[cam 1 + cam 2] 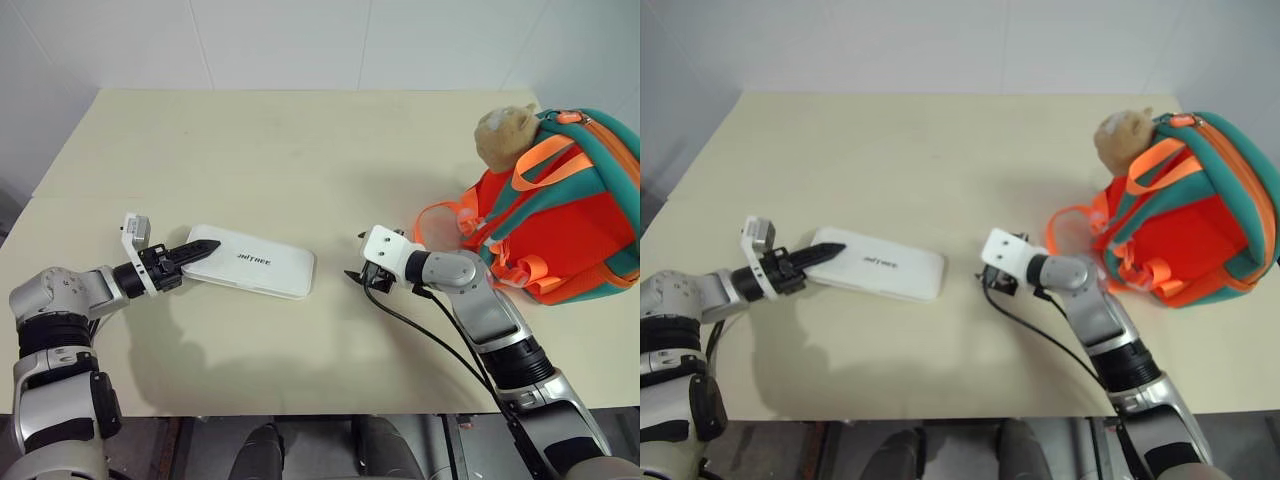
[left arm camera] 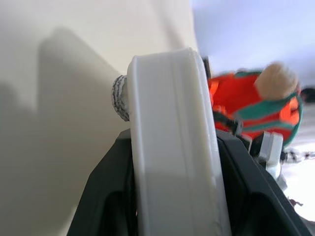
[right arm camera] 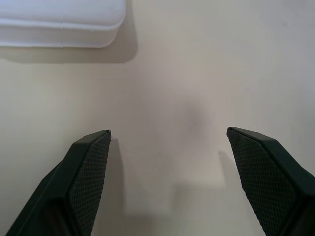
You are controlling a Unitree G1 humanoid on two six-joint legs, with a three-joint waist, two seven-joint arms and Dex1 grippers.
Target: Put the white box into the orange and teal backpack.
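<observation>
The white box (image 1: 252, 262) is a flat case with small dark lettering, left of the table's middle. My left gripper (image 1: 190, 252) is shut on its left end; in the left wrist view the box's edge (image 2: 172, 142) sits clamped between the two black fingers (image 2: 103, 191). That end looks slightly raised off the table. My right gripper (image 3: 167, 147) stands open over bare table, just right of the box, whose corner (image 3: 64, 22) shows ahead of it. The orange and teal backpack (image 1: 560, 215) stands at the table's right side with a tan plush toy (image 1: 503, 135) on top.
The beige table (image 1: 300, 150) has free room behind and between the box and the backpack. Orange straps (image 1: 440, 215) loop out from the backpack toward my right arm. A black cable (image 1: 430, 335) runs along the right forearm.
</observation>
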